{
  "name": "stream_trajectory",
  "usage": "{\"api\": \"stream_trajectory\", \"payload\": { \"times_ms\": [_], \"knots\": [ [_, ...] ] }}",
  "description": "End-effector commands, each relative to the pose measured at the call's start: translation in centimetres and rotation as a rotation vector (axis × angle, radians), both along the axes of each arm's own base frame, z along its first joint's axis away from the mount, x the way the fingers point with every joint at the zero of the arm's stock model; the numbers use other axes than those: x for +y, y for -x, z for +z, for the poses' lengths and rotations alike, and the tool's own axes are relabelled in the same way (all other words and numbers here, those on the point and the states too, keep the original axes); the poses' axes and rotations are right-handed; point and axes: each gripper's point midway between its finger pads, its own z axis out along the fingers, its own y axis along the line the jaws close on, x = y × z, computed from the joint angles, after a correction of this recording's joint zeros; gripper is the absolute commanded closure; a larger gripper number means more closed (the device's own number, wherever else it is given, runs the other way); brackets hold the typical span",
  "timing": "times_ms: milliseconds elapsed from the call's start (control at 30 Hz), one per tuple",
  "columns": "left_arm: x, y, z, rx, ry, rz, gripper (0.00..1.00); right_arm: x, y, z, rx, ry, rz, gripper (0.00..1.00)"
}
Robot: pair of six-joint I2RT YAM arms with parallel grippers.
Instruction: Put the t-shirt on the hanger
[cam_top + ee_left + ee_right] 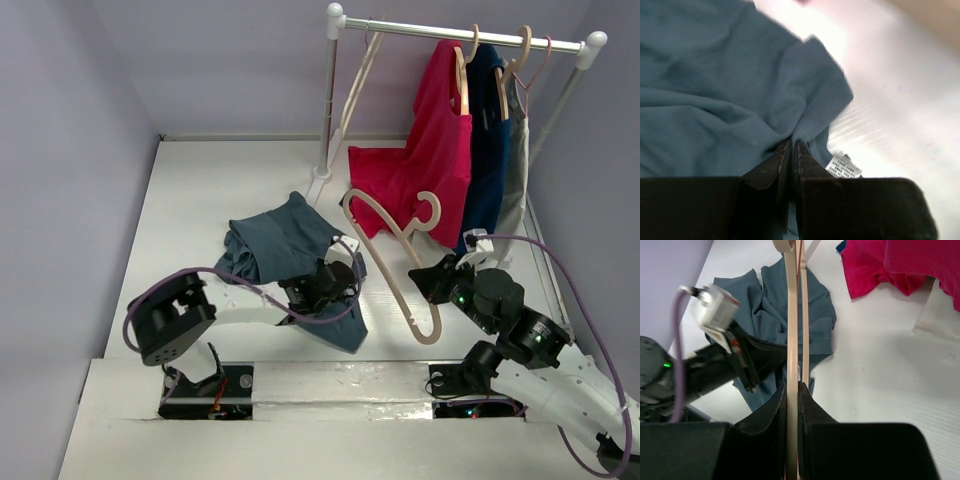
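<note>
The slate-blue t-shirt (280, 240) lies crumpled on the white table, left of centre. My left gripper (345, 283) sits at the shirt's right edge. In the left wrist view it (792, 142) is shut, with a ribbed fold of the t-shirt (715, 90) pinched between its tips and the small white tag (844, 166) just to the right. My right gripper (425, 280) is shut on the pale tan hanger (428, 330), which lies tilted to the right of the shirt with its thick hook pointing right. In the right wrist view the hanger (792, 315) runs straight up out of the shut right gripper (792, 390), above the t-shirt (765, 315).
A white garment rack (460, 35) stands at the back right. On it hang a red shirt (435, 140) that drapes onto the table, a navy shirt (487, 150) and a grey garment. A cream hanger (355, 75) hangs at the rack's left end. Lilac walls close in on both sides.
</note>
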Motion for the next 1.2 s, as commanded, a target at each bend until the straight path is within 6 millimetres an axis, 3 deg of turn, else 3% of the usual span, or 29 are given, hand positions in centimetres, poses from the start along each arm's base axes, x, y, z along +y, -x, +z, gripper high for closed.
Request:
{"api": "stream_trajectory", "payload": {
  "times_ms": [0,200,367,567,667,833,900,1167],
  "knots": [
    [-0.2,-1.0,3.9,-0.068,0.143,0.066,1.00,0.1,0.4,1.2,-0.021,-0.041,0.015,1.00],
    [-1.3,-0.7,3.8,-0.042,0.166,0.035,1.00,-0.7,1.0,2.7,-0.039,-0.044,0.015,1.00],
    [-0.7,-1.1,4.0,-0.049,0.205,0.088,1.00,-0.6,1.8,2.4,-0.009,-0.034,0.046,1.00],
    [1.6,-4.2,5.8,-0.039,0.338,0.178,1.00,-1.8,3.4,2.7,0.024,-0.014,0.062,1.00],
    [1.8,-5.2,6.6,-0.039,0.386,0.181,1.00,-2.4,4.6,4.0,0.026,-0.008,0.090,1.00],
    [2.2,-7.1,8.0,-0.051,0.430,0.196,1.00,-0.6,7.1,5.5,0.056,-0.053,0.253,1.00],
    [2.0,-7.3,8.4,-0.057,0.432,0.191,1.00,0.2,7.5,5.3,0.075,-0.039,0.305,1.00],
    [2.5,-8.4,9.9,-0.085,0.464,0.205,1.00,0.4,7.2,2.1,0.159,0.045,0.306,1.00]
  ]
}}
